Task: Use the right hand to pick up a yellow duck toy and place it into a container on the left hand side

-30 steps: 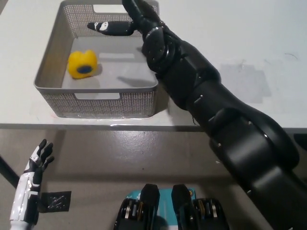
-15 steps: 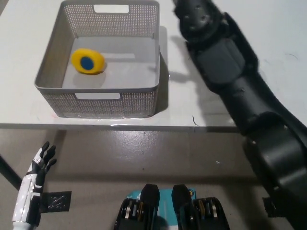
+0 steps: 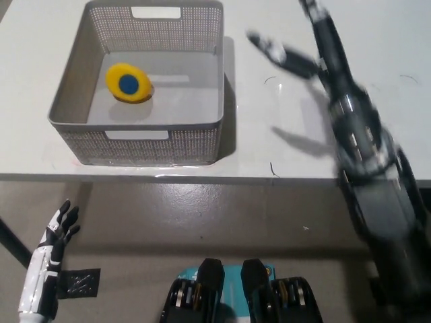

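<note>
The yellow duck toy (image 3: 128, 83) lies on its side inside the grey mesh basket (image 3: 79, 131) at the table's left; a blue patch on it faces up. My black right hand (image 3: 311, 50) is to the right of the basket, above the bare table, blurred by motion, open with fingers spread and nothing in it. My white left hand (image 3: 54, 237) hangs at the lower left below the table edge, open and holding nothing.
The white table (image 3: 283, 151) runs across the top of the view, its front edge near mid-height. The grey floor lies below it. A dark patch (image 3: 79, 281) sits on the floor by my left hand.
My right hand left the basket and swung right; now it is over the table. The duck, let go, rolled slightly inside the basket. My left hand dropped a little.
</note>
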### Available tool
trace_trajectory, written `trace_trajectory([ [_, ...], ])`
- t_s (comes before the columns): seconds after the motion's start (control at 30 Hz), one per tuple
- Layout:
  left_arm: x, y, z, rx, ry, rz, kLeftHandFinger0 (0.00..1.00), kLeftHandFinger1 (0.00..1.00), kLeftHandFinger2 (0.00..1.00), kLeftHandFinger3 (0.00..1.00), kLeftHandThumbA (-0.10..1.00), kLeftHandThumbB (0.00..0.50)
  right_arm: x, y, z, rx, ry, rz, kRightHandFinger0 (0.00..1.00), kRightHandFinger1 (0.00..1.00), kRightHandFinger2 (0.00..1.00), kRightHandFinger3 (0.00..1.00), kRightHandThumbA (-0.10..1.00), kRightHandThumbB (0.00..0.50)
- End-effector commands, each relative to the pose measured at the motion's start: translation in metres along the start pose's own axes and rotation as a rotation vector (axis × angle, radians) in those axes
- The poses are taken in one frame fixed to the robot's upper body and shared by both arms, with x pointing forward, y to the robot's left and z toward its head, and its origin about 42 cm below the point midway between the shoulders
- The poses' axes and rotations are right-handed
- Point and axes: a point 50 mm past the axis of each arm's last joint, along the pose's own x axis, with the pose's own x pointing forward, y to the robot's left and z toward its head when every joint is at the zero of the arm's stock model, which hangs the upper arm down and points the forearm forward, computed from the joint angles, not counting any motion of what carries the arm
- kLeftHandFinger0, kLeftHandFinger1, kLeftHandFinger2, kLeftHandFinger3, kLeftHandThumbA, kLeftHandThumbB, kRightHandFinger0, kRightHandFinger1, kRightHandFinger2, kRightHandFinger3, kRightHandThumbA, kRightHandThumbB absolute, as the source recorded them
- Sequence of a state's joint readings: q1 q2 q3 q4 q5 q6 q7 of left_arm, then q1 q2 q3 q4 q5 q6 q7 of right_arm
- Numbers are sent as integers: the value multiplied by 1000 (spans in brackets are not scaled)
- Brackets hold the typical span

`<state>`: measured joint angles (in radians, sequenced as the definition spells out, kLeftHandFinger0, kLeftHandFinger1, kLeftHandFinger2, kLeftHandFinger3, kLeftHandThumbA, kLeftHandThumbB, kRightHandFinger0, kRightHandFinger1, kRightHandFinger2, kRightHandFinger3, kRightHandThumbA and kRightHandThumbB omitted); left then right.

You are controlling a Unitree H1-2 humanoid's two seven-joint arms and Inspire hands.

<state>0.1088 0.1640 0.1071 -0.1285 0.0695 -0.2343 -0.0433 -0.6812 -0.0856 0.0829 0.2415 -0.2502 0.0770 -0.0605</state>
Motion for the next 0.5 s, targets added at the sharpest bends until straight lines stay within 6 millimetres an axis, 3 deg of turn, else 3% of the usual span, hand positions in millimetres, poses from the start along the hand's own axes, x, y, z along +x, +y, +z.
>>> trace_trajectory([
  [0.0,7,5,5,-4,-28,13,1000,1000,1000,1000,1000,1,-179,-62,74,132,-480,-61,1000,1000,1000,1000,1000,433],
  [0.1,9,4,5,-18,-36,20,1000,1000,1000,1000,1000,0,-199,-44,45,149,-434,-24,1000,1000,1000,1000,1000,386],
  [0.17,8,8,6,-15,-34,19,1000,1000,1000,1000,1000,0,-215,-27,18,161,-341,4,1000,1000,1000,1000,1000,398],
  [0.2,8,9,6,-17,-35,19,1000,1000,1000,1000,1000,0,-217,-24,15,158,-330,9,1000,1000,1000,1000,1000,398],
  [0.23,9,10,7,-17,-37,14,1000,1000,1000,1000,1000,0,-225,-14,-4,179,-263,25,1000,1000,1000,1000,1000,387],
  [0.3,12,9,7,-28,-45,15,1000,1000,1000,1000,1000,0,-228,-5,-18,199,-220,29,1000,1000,1000,1000,1000,387],
  [0.33,12,7,7,-39,-41,17,1000,1000,1000,1000,1000,0,-230,11,-36,222,-159,34,1000,1000,1000,1000,1000,401],
  [0.43,10,6,6,-43,-35,16,1000,1000,1000,1000,1000,0,-231,30,-53,295,-76,20,1000,1000,1000,1000,1000,427],
  [0.47,8,7,6,-36,-35,15,1000,1000,1000,1000,1000,0,-230,40,-60,333,-38,17,1000,1000,1000,1000,1000,401],
])
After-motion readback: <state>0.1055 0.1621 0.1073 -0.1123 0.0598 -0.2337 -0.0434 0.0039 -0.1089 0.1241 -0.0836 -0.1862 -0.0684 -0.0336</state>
